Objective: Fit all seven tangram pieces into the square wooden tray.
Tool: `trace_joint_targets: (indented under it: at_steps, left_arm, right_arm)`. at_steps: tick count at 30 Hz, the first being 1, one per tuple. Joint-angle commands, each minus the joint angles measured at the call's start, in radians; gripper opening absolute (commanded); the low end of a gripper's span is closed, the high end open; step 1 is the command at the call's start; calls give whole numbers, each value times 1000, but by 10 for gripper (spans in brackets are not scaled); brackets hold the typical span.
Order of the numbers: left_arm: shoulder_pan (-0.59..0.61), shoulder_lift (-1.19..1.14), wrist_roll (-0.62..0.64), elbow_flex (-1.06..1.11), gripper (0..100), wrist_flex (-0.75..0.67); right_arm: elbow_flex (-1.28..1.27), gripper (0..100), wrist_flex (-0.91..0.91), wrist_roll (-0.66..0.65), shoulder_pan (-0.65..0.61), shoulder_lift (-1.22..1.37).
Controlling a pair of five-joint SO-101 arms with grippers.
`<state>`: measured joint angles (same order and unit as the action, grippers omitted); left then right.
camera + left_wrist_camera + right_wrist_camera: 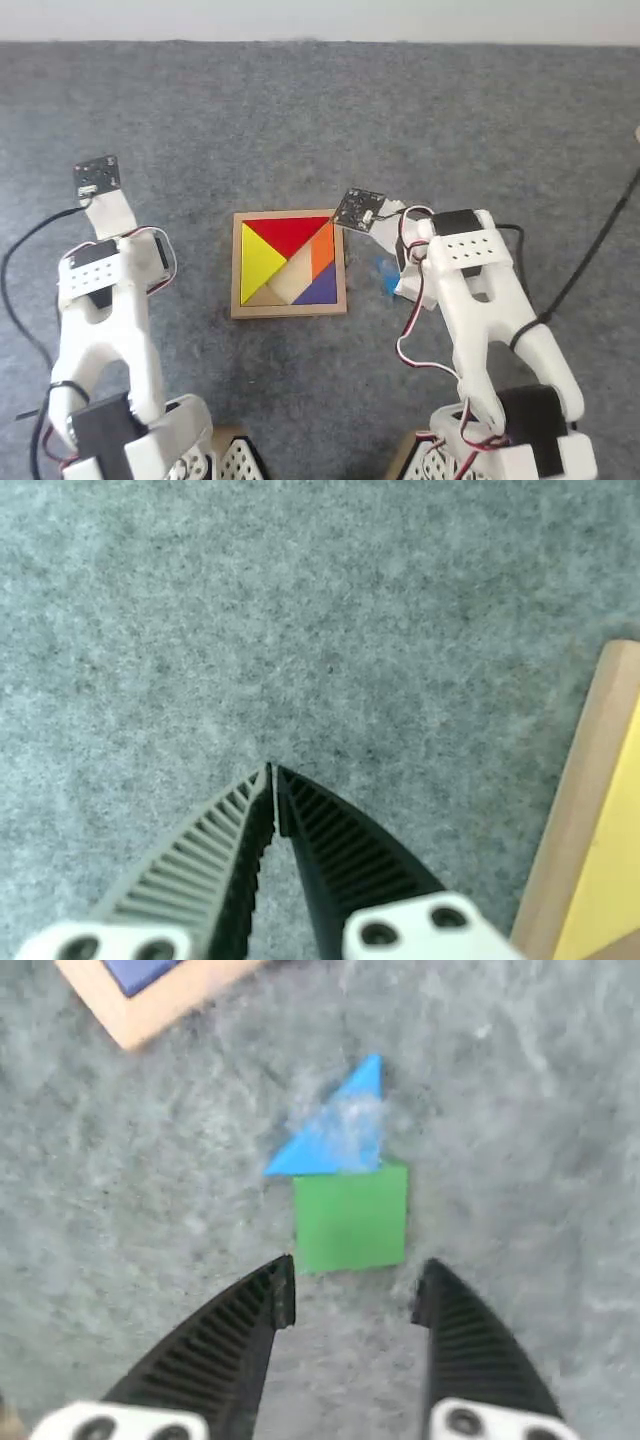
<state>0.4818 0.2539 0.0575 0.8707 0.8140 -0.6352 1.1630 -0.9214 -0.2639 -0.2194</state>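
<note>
**Two pieces out on the felt, right pincer gaping over the green one**

Wooden tray (288,311) lies flat on the grey felt desk (300,120), between the two arms and closer to the right arm (470,290).

Seated inside it:
- red triangle (288,236) along the far side
- yellow triangle (260,262) along the left side
- orange piece (322,258) at the right
- purple piece (320,288) in the near right corner

The near middle of the tray is pale and tan. Cannot tell piece from bare floor there.

Outside the tray, between its right rim and the right arm:
- blue triangle (335,1130) flat on the felt, apart from the tray corner
- green square (350,1215) flat on the felt, one edge touching one of the blue triangle's short sides

Right pincer (355,1275) is spread wide and holds nothing. The green square sits just ahead of the gap between the two tips, with its nearest edge about level with them, and is slightly narrower than the gap. Neither finger touches it. The blue triangle lies beyond the square, and the tray corner is farther off still.

Left pincer (272,772) is closed tip to tip with nothing between the fingers. It hangs over bare felt. The tray's wooden rim stands off to one side of it, well clear of the tips, with a strip of yellow showing inside the rim.
</note>
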Motion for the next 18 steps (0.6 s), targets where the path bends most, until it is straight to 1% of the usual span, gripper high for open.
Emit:
trace_joint_targets:
  at_steps: [1,2,4,9,18]
  left_arm:
    - [-8,9,-9,-12,13,-20]
    - [-8,9,-9,-12,13,-20]
    - [-8,9,-9,-12,13,-20]
    - [-8,9,-9,-12,13,-20]
    - [-8,9,-9,-12,13,-20]
  right_arm:
    - [8,345,-24,-66,5,18]
    - [8,369,-24,-80,4,28]
    - [8,384,-24,-92,4,48]
    - [9,383,-31,-92,4,125]
    - [6,383,-162,-94,-13,255]
